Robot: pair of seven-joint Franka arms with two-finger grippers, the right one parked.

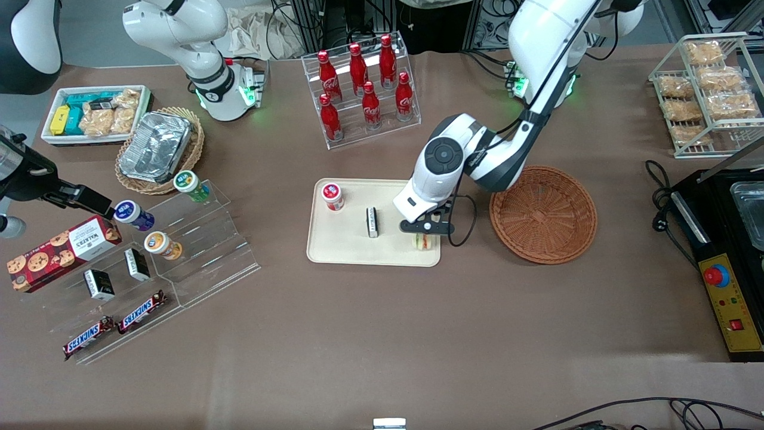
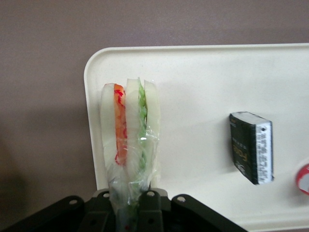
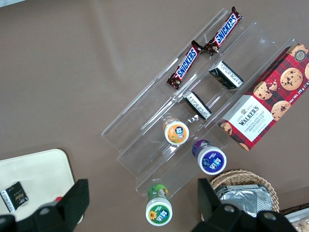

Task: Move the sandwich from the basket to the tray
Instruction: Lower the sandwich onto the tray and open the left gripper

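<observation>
Front view: I have the gripper (image 1: 425, 227) low over the corner of the tray (image 1: 346, 248) that lies nearest the camera and closest to the basket (image 1: 543, 214). The sandwich (image 1: 423, 241) sits directly under the gripper, at that corner. The basket, just beside the tray toward the working arm's end of the table, holds nothing I can see. A small dark box (image 1: 372, 221) and a red-capped jar (image 1: 333, 196) also stand on the tray, well apart from the sandwich.

Left wrist view: the gripper (image 2: 129, 205) is clamped on the sandwich (image 2: 129, 129), pinching the bunched clear wrap and the narrow end of the wedge. The sandwich stands on edge with its filling layers visible, close to the tray (image 2: 203, 87) rim. I cannot tell whether it touches the tray surface.

Handling judgement: the sandwich looks light and soft, and the film wrap is likely slippery. I judge the flat bread faces the better hold, with light pressure, since squeezing hard would crush the layers.

Right wrist view: no task item except a tray (image 3: 36, 169) corner.
</observation>
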